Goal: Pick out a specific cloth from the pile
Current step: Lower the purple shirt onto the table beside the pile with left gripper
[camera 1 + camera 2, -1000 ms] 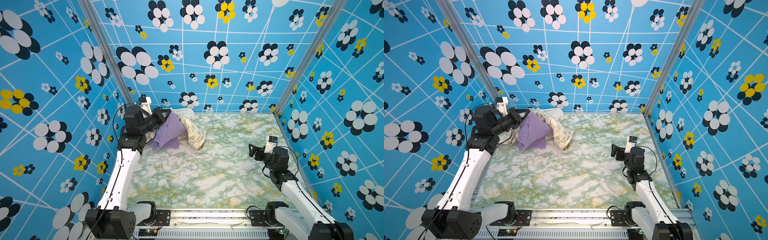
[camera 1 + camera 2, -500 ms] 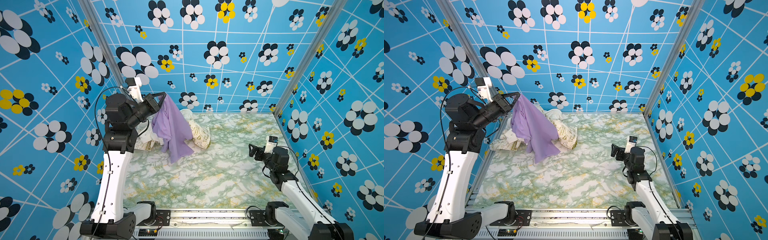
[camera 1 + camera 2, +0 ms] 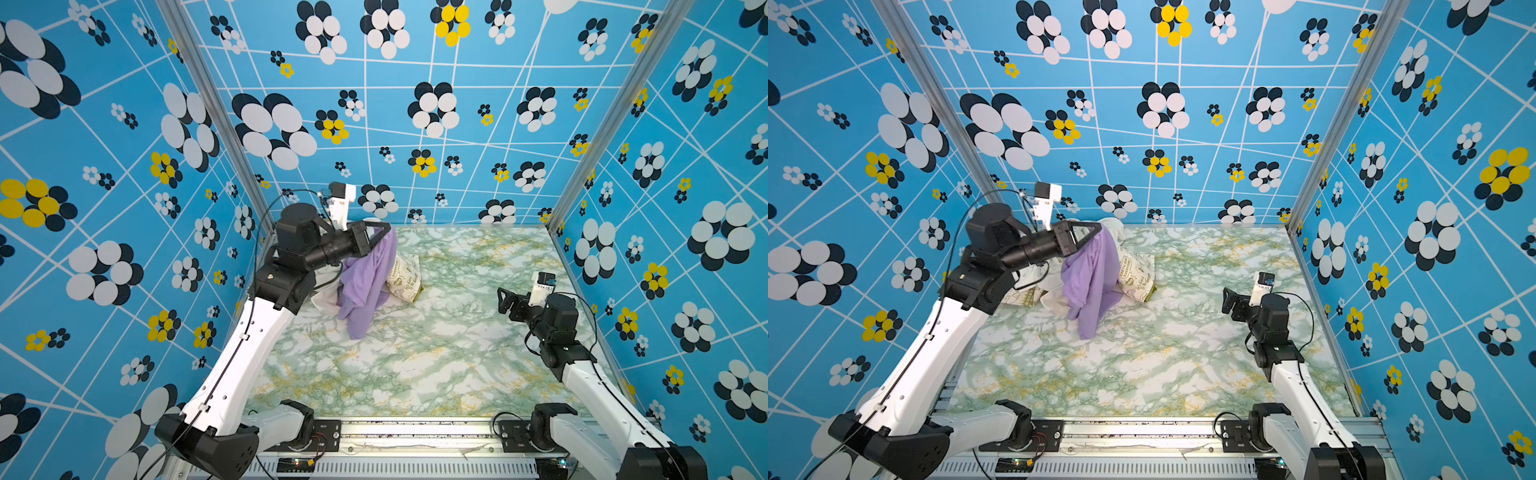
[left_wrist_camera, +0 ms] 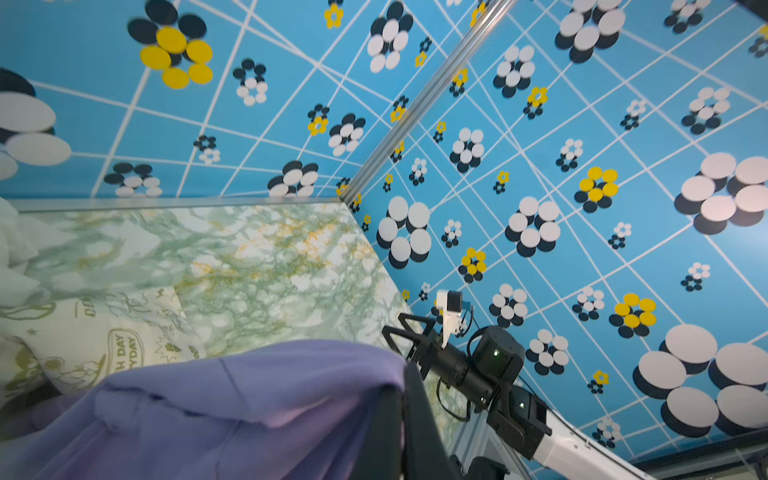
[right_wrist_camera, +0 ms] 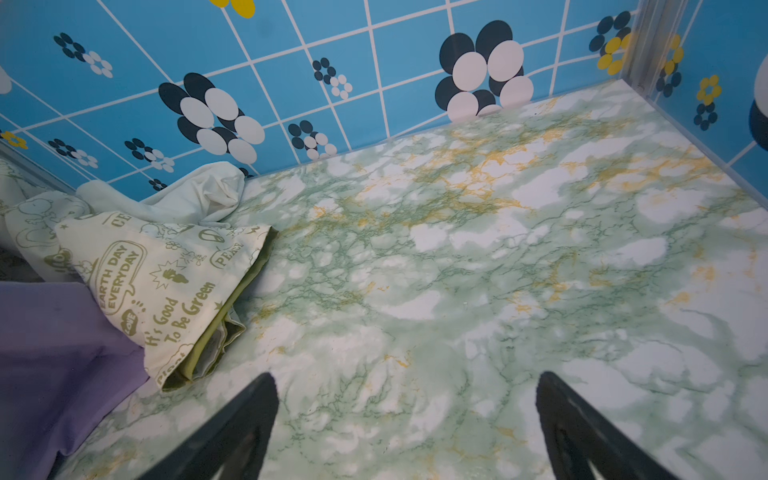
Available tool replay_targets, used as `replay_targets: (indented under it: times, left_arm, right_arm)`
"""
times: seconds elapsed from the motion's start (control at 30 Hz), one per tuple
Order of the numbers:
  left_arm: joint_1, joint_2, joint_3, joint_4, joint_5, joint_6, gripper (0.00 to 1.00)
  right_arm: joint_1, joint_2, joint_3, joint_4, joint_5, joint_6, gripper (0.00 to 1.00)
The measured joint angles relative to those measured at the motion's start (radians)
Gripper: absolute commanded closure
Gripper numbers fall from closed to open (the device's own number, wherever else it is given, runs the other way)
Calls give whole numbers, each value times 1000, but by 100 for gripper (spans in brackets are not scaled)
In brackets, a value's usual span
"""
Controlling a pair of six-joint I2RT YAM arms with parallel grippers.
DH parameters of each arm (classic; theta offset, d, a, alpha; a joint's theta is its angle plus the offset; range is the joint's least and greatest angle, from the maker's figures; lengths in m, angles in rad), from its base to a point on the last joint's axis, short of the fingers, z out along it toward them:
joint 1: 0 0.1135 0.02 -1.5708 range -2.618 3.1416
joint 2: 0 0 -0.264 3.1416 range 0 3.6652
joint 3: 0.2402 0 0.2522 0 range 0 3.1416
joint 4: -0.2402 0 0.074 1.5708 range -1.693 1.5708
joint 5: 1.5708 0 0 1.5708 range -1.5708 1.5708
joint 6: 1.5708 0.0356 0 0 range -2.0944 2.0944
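– Cloth [image 3: 365, 291] clear of the pile [image 3: 405, 278] yet?
– Partly. Its hem looks to rest on the table [image 3: 436, 357] and its body drapes against the pile. Pulling it clear is left.
– Tools?
– Right tool [image 3: 503, 297]: jaws apart, empty. Left tool [image 3: 385, 229], farther back: raised, clamped on the cloth's top.

where: cream printed cloth [image 5: 174, 270] of the pile [image 5: 195, 195] | reads: "EARTH DAY EVERYDAY"; "It's Good To Be Green"; "PEACE"

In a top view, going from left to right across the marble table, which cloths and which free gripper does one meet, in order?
lavender cloth → printed cream cloth → right gripper
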State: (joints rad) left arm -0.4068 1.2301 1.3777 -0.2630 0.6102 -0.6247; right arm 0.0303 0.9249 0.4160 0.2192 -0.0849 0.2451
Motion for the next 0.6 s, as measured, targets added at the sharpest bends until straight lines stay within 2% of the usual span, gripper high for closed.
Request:
replay_targets:
  times: [0.13, 0.17, 0.3, 0.33, 0.47, 0.53, 0.6]
  left_arm:
    - [-127, 35, -194, -5, -59, 50, 100]
    - [-163, 52, -238, -8, -82, 64, 97]
    - [-274, 124, -328, -58, -163, 126, 64]
    - [-286, 138, -330, -72, -173, 136, 59]
    - [-292, 147, -330, -91, -233, 169, 23]
    - [-288, 119, -337, -80, -277, 166, 10]
    - [-279, 66, -358, -64, -323, 159, 5]
  right_arm:
    - [0, 0, 0, 0, 0, 0, 1]
    - [0, 1, 0, 0, 0, 0, 1]
    - [0, 8, 5, -4, 0, 0, 1]
    - [0, 11, 7, -4, 0, 0, 1]
    - [0, 15, 12, -4, 0, 0, 1]
    - [0, 18, 12, -4, 0, 0, 1]
    - [2, 20, 12, -5, 0, 0, 1]
